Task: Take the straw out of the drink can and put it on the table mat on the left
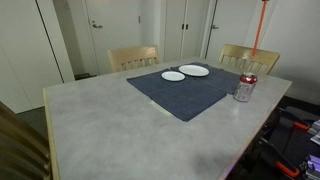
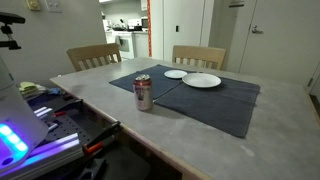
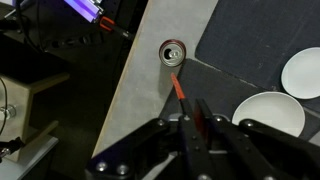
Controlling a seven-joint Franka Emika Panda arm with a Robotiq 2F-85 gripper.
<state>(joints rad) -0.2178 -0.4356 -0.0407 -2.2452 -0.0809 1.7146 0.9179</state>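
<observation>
High above the drink can point(image 3: 174, 52), the straw point(image 3: 179, 88) hangs clear of its mouth, pinched between the narrow jaws of the gripper point(image 3: 197, 120). Extraction looks done. Carrying it over the table mat point(image 1: 190, 92) and laying it down remains.

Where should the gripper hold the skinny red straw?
Near its top end, coming straight down from above. The straw is thin and hangs upright, so the gripper pinches it across its width, as it does now.
</observation>
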